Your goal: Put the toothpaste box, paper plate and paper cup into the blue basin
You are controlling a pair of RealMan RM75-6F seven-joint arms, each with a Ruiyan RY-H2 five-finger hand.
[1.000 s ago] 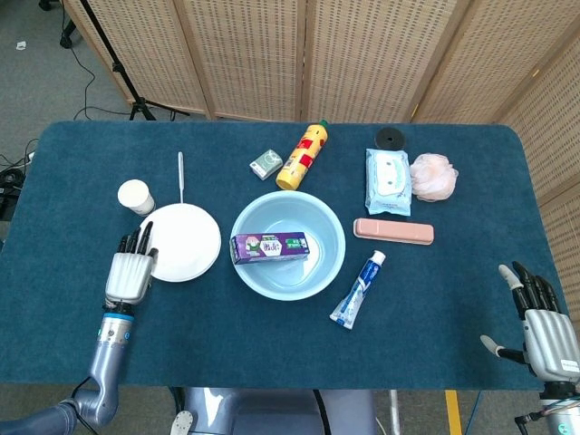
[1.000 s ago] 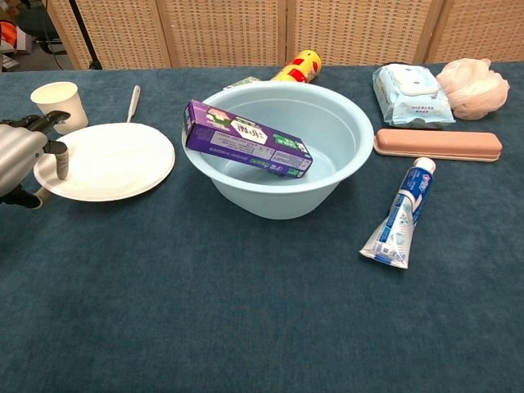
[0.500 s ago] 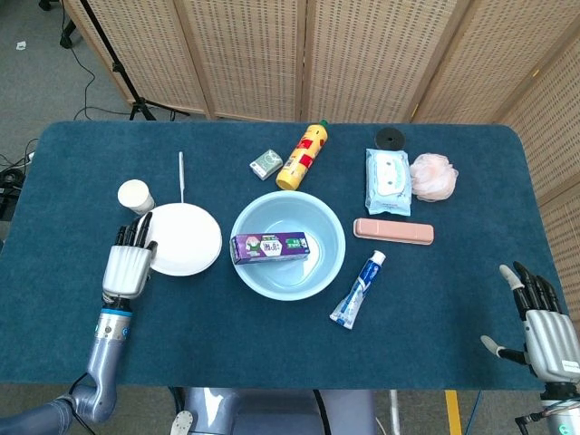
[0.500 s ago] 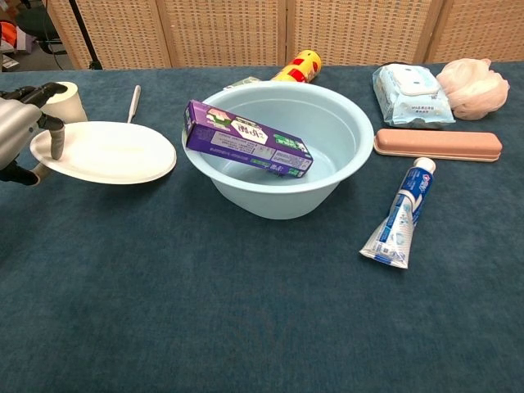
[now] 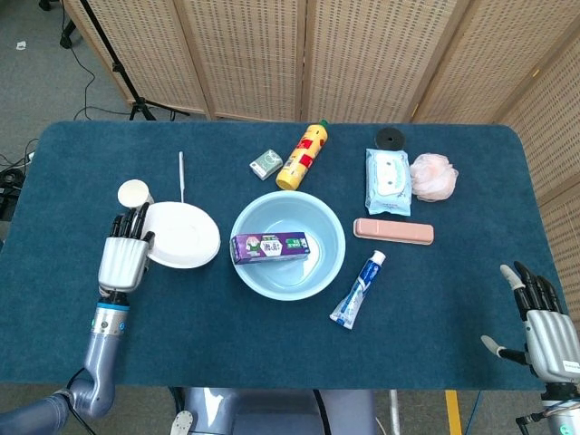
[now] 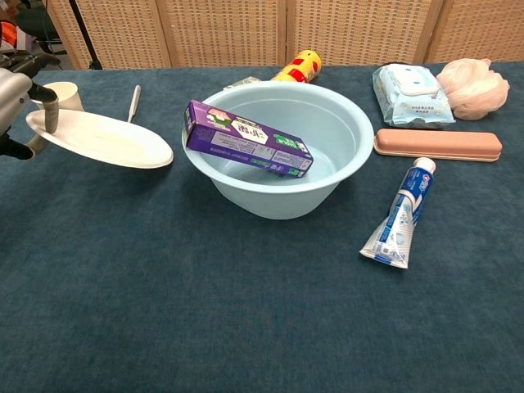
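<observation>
Left hand (image 6: 15, 90) pinches paper plate (image 5: 184, 236) at rim, plate tilted, left of blue basin (image 5: 331, 237). Plate likely light, flimsy; rim grip may buckle. Right hand (image 5: 546, 331) spread, idle.

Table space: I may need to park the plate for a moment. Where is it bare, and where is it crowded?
Bare: the near strip in front of the basin and toothpaste tube, and the far left corner. Crowded: behind and right of the basin, around the bottle, wipes pack and pink case.
</observation>
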